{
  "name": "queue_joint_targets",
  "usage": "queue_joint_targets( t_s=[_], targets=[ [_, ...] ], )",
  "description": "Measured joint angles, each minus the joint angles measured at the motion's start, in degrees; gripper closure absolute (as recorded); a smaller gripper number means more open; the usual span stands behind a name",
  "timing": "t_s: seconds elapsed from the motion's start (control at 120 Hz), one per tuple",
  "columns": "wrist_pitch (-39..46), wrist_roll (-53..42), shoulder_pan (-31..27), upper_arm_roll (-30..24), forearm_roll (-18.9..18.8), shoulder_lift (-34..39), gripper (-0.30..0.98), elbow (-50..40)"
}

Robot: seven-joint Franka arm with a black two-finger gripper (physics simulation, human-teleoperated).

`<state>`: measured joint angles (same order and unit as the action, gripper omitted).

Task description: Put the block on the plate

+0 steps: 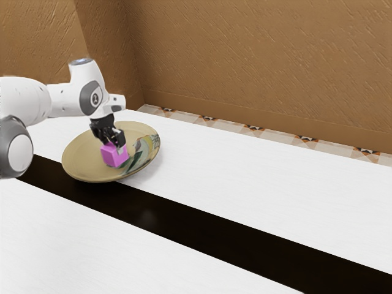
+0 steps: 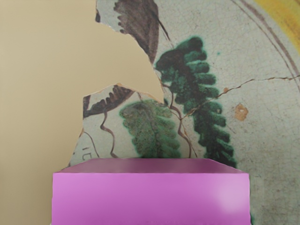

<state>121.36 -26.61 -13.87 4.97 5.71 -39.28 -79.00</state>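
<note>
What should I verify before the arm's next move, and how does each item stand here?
1. Block over the plate, inside its rim: ok, well inside in the exterior view.
2. Plate face up on the table: ok, its painted side shows.
3. Hand at the block: ok, it comes down onto it from above.
4. Block's underside resting on the plate: cannot tell; the contact isn't clear in either view.
5. Block let go: cannot tell; I would confirm this and item 4 before any lift.
</note>
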Motion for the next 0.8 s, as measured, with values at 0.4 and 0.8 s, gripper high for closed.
queue_joint_targets(
  t_s=[0.4,0.8],
  targets=[
    [-1.3,-0.7,1.7,-1.1,-0.2,9.8,0.04,-4.3],
    [-10.4,-1.1,13.7,-3.3,-3.0,23.0,0.01,-8.6]
  ],
)
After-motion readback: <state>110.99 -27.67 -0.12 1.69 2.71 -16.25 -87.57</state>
